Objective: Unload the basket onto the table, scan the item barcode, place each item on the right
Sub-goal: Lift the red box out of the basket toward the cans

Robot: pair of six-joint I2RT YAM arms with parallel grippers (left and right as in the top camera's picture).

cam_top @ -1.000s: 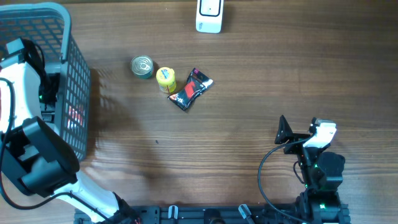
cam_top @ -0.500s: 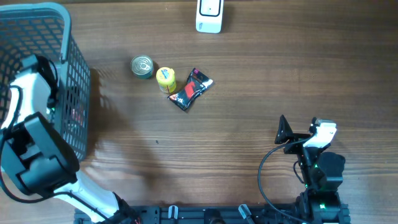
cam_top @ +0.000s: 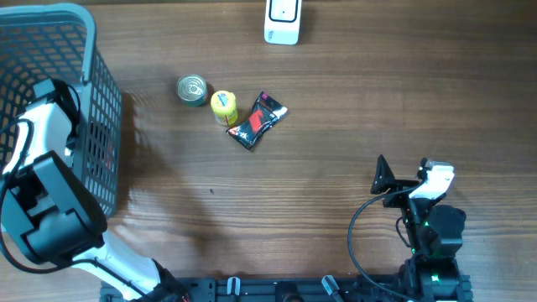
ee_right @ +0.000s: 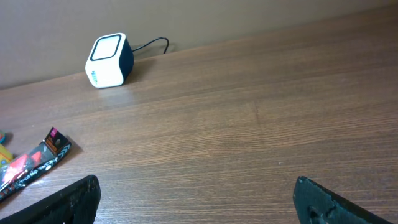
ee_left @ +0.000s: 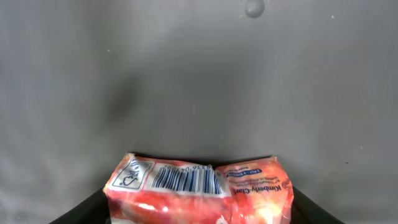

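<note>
Tissue pack (ee_left: 199, 190) inside grey basket (cam_top: 50, 25)

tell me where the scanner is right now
In the overhead view the white scanner stands at the far edge of the table, centre, beyond the black snack packet.

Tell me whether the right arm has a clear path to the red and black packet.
Probably yes: the right gripper stands open, and only bare table lies between it and the packet.

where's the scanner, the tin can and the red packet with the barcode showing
scanner (cam_top: 282, 23), overhead view, middle of its white top
tin can (cam_top: 192, 90), overhead view, centre of its lid
red packet (ee_left: 199, 202), left wrist view, red face just below the barcode
</note>
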